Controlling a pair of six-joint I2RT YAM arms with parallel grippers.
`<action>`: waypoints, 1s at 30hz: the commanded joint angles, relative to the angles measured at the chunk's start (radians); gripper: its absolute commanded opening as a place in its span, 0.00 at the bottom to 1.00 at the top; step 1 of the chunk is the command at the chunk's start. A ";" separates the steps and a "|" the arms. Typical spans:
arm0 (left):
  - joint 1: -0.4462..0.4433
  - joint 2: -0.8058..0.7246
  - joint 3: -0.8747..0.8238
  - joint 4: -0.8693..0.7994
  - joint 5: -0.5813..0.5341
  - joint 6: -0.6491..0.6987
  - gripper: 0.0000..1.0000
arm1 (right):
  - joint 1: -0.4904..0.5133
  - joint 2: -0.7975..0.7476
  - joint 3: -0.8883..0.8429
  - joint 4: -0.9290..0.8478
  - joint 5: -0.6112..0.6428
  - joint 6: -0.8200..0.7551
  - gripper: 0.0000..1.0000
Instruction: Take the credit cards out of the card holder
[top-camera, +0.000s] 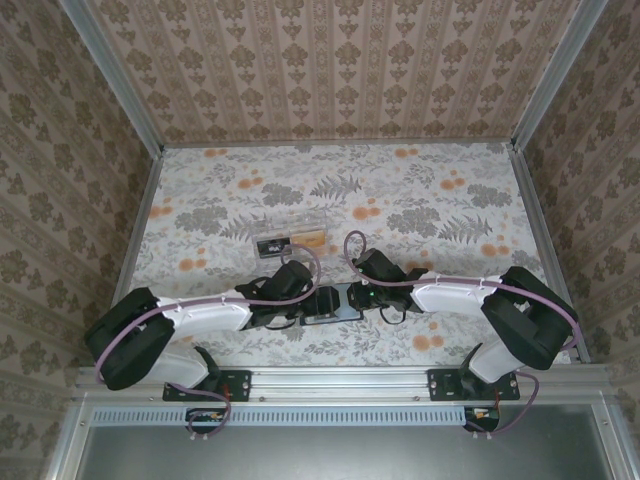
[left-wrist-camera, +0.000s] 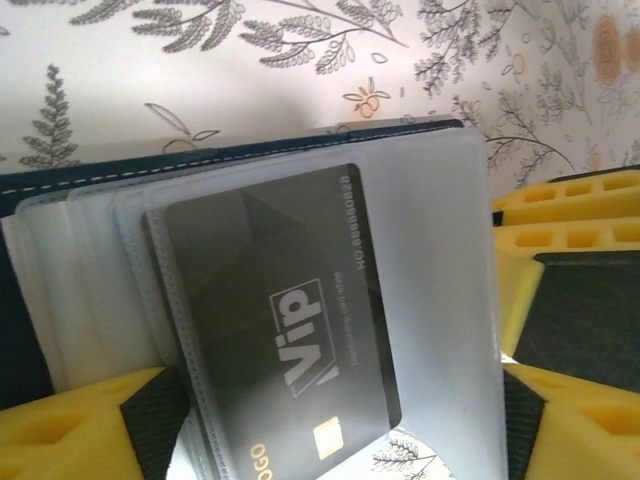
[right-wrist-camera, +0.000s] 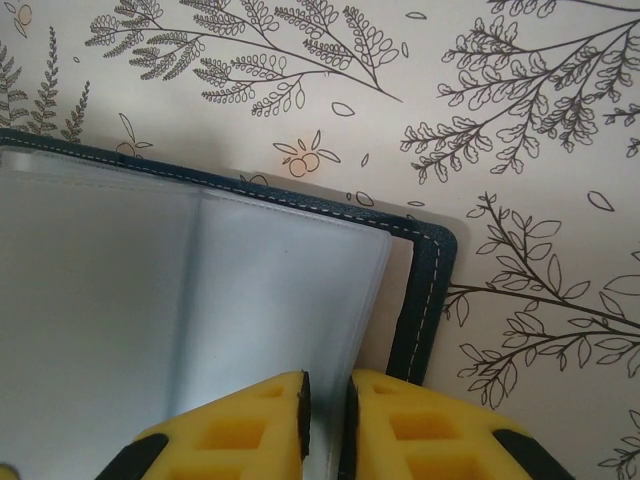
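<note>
The navy card holder (top-camera: 333, 316) lies open on the table between both grippers, its clear sleeves (left-wrist-camera: 430, 260) fanned up. One sleeve holds a dark grey "VIP" credit card (left-wrist-camera: 280, 330). My left gripper (left-wrist-camera: 340, 440) is open wide, its yellow fingers (left-wrist-camera: 80, 430) on either side of the sleeves and the card. My right gripper (right-wrist-camera: 327, 430) is partly open around the edge of the clear sleeves (right-wrist-camera: 250, 300), just inside the holder's stitched navy border (right-wrist-camera: 425, 300). Its yellow fingers (left-wrist-camera: 570, 195) show at the right of the left wrist view. From above, the left gripper (top-camera: 318, 298) and right gripper (top-camera: 352, 296) nearly touch.
A clear rectangular plastic box (top-camera: 290, 236) with black and orange strips lies just beyond the grippers. The floral table cover (top-camera: 400, 200) stretches to patterned walls at the back and sides.
</note>
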 joint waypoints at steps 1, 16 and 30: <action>-0.008 -0.010 0.015 -0.003 0.014 0.022 0.91 | 0.002 0.023 -0.004 -0.022 -0.013 0.011 0.22; -0.006 -0.042 0.016 -0.010 0.017 0.045 1.00 | -0.002 -0.004 -0.005 -0.040 0.026 0.018 0.26; 0.002 -0.084 0.007 -0.043 0.016 0.065 1.00 | -0.039 -0.222 0.001 -0.207 0.224 0.033 0.39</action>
